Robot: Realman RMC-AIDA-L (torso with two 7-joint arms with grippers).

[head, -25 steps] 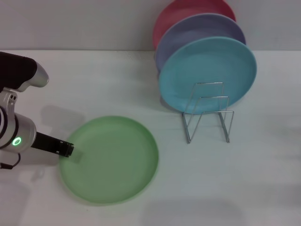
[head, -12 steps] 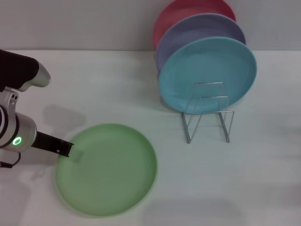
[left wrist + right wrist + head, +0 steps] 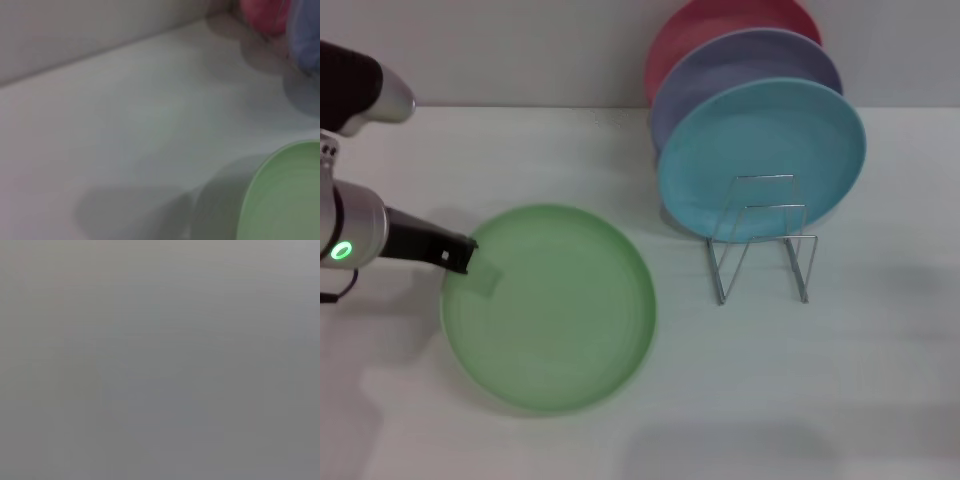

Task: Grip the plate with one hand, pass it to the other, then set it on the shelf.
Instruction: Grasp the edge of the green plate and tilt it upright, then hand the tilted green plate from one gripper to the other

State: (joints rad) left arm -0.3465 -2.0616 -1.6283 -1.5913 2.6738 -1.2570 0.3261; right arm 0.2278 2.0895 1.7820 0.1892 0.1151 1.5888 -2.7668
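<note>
Step in hand, judged from the layout: the first one, gripping and lifting; left claw (image 3: 470,262) pinching the far-left rim of the light green plate (image 3: 555,308), one black fingertip lying over the rim's upper face, the lower finger hidden beneath; silver-and-black left arm reaching in from the left edge of the head view, green ring lit.

Plate apparently clear of the white table (image 3: 880,380), tilted a little, with a soft shadow spread below and to its left; left wrist view agreeing: green rim (image 3: 280,195) at one corner, grey shadow on the table beside it, nothing touching the rim there.

Wire plate rack (image 3: 760,240) well apart to the right; turquoise plate (image 3: 760,158) upright in it, lavender plate (image 3: 750,75) and pink plate (image 3: 720,35) behind in turn; two front loops of the rack bare, in front of the turquoise plate.

Right claw nowhere in the head view; right wrist view a flat grey field, nothing to make out; whether spread or pressed together, impossible to tell.

Next move, as a judgement only: carrying the plate toward the middle, rim presented outward for the white arm; hand-over calling for a free stretch of rim opposite the left claw, and a firm pinch from the right side before any release on the left; then seating upright in a bare loop, clear of the turquoise plate.
</note>
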